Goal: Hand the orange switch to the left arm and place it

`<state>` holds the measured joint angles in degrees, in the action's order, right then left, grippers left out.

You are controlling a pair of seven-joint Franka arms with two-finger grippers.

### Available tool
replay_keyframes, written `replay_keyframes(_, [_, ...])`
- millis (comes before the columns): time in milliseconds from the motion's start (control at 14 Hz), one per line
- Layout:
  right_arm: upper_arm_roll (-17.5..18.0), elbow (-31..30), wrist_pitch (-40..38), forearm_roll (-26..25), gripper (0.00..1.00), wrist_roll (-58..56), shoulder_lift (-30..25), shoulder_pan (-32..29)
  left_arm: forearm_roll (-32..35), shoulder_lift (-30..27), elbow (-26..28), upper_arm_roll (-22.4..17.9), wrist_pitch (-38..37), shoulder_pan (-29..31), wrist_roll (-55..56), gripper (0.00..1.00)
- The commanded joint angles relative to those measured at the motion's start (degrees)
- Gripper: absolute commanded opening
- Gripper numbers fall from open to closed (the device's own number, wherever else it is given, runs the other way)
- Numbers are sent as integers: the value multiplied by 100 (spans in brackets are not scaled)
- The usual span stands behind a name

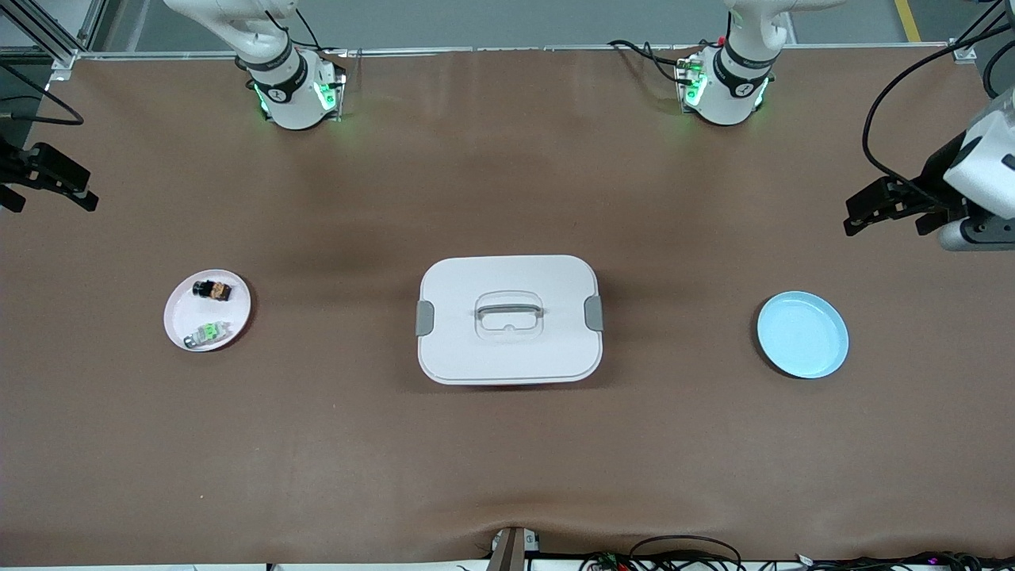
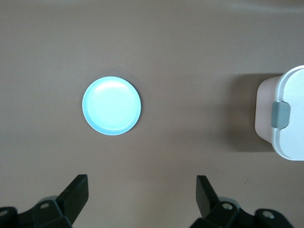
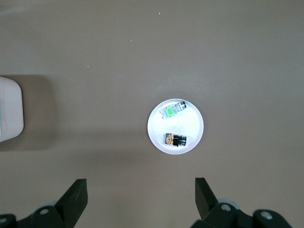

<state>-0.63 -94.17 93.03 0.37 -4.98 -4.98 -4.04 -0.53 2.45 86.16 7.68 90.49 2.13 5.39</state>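
Observation:
The orange switch (image 1: 212, 290), a tiny black block with an orange-brown face, lies on a small white plate (image 1: 181, 312) toward the right arm's end of the table. It also shows in the right wrist view (image 3: 175, 139). The white box (image 1: 509, 319) with a grey lid handle stands mid-table. My right gripper (image 1: 47, 189) hangs open and empty high over the table's right-arm end (image 3: 140, 184). My left gripper (image 1: 886, 212) hangs open and empty high over the left-arm end (image 2: 141, 183).
A clear-grey component with a green top (image 1: 208, 331) lies on the same white plate, nearer the front camera than the switch. A light blue plate (image 1: 802, 334) sits toward the left arm's end (image 2: 111, 105). The box's edge shows in both wrist views (image 2: 289, 118) (image 3: 9, 109).

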Motion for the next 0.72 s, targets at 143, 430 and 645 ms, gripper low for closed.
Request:
replay_keyframes(143, [37,128,-109,42,100,-56,261,-27,123,-174,-12,120,-197,-3,41,100])
replay_keyframes(430, [28,-12,-163,7,100,-73,682,-88,123,-183,-187,129,-312,15,41,100])
replay_keyframes(645, [28,-276,48,-28,100,-73,893,-219,115,-183,-214,120,-321,24,41,100])
